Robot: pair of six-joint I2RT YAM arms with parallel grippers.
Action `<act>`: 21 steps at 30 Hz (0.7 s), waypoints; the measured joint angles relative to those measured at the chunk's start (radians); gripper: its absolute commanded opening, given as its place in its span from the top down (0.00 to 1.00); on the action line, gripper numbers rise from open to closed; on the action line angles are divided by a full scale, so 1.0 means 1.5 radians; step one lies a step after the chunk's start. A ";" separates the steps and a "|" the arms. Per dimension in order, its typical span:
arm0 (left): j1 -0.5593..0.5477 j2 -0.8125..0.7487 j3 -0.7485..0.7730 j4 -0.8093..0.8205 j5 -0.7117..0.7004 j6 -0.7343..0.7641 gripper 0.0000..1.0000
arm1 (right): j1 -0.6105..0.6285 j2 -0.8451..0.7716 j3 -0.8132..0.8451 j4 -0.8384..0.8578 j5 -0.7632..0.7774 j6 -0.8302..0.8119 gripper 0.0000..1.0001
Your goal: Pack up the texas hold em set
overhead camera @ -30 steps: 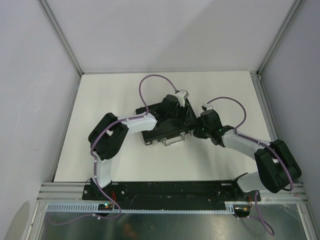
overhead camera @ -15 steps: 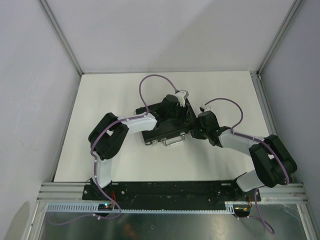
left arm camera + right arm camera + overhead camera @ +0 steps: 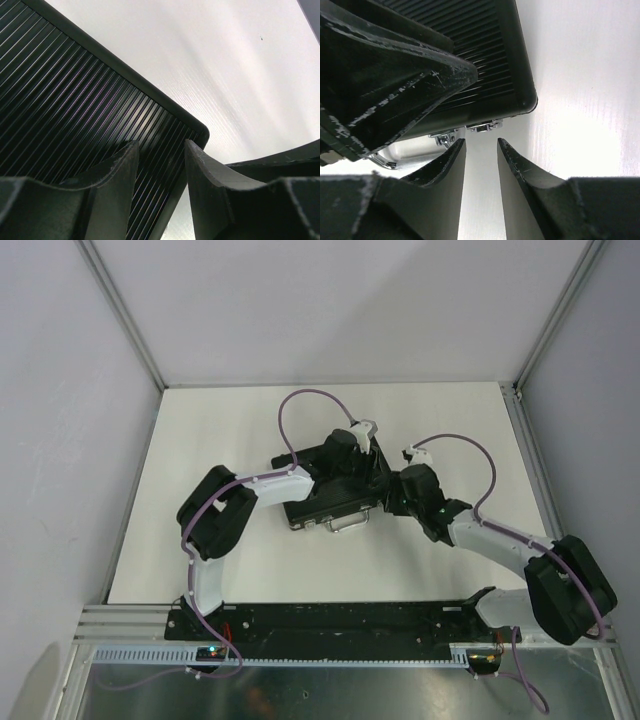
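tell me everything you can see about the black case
The case is black and hard-shelled, its lid finely ribbed with rounded corners. It lies flat, lid up, on the white table. A silver handle and silver latches sit on the side facing the arm bases. The left pincer is open over a lid corner, the right pincer open beside the latch side; contact cannot be told.
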 measured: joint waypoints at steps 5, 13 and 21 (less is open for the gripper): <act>0.000 -0.001 0.000 0.000 0.000 0.000 0.49 | 0.000 -0.024 0.000 -0.010 0.004 0.001 0.63; -0.001 -0.032 -0.013 -0.031 -0.005 0.001 0.07 | 0.000 -0.132 -0.002 -0.109 0.039 0.013 0.45; -0.001 -0.220 -0.139 -0.152 -0.104 0.002 0.00 | -0.023 -0.362 0.001 -0.265 0.107 0.047 0.12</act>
